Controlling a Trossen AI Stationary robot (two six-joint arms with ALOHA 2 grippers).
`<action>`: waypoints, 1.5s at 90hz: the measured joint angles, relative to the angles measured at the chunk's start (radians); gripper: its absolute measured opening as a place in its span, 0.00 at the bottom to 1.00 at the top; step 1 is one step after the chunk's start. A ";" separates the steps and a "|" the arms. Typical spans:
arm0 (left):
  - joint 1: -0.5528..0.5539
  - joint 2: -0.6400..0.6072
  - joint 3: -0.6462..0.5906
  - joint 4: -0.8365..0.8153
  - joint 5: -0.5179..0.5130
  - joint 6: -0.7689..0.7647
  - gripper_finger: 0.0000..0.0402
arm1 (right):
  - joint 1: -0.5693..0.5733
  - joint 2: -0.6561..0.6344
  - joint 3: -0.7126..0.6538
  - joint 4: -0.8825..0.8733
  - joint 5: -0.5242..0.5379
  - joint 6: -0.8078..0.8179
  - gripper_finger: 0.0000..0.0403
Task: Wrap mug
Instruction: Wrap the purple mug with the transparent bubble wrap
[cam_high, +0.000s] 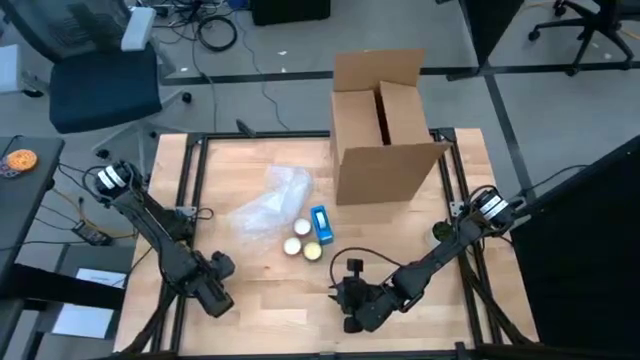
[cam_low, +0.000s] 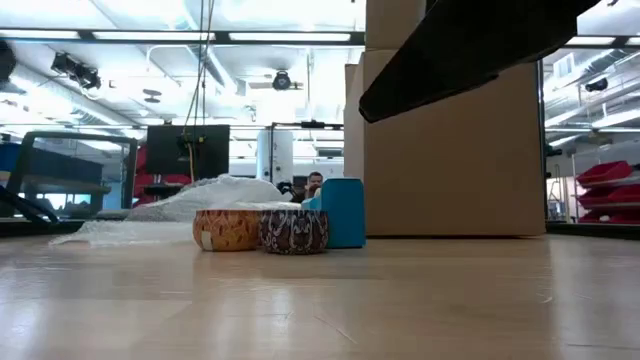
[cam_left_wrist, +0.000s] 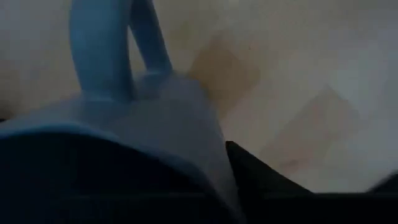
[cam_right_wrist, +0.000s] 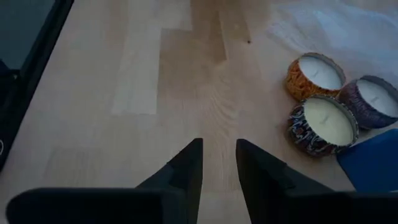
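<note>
A pale blue mug (cam_left_wrist: 143, 124) fills the left wrist view, its handle (cam_left_wrist: 102, 50) in sight and its dark inside toward the camera. My left gripper (cam_high: 215, 292) is near the table's front left and hides the mug in the high view. My right gripper (cam_right_wrist: 219, 163) hovers over bare wood at the front middle. Its fingers stand a narrow gap apart with nothing between them. A crumpled sheet of bubble wrap (cam_high: 268, 205) lies on the table's middle. My left gripper has the mug by its wall near the rim (cam_left_wrist: 214, 155). One dark finger (cam_left_wrist: 255, 183) lies against the outside of the wall. The other finger is hidden by the mug, so the kind of hold cannot be told. Whether the mug stands on the table does not show.
Three candle tins (cam_right_wrist: 323, 121) and a blue box (cam_high: 321, 224) stand beside the bubble wrap. An open cardboard box (cam_high: 385, 135) stands at the table's far right. Bare wood lies along the front edge between the two grippers.
</note>
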 joint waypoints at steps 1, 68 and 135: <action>0.004 0.000 0.006 -0.004 -0.007 0.009 0.01 | 0.000 0.000 0.000 0.000 0.000 0.000 0.18; 0.311 0.366 0.537 0.016 -0.116 0.892 0.00 | 0.026 0.000 0.000 -0.002 0.002 0.069 0.18; 0.484 0.558 0.731 -0.057 0.026 1.157 0.11 | 0.076 0.000 0.000 -0.002 0.132 0.033 0.18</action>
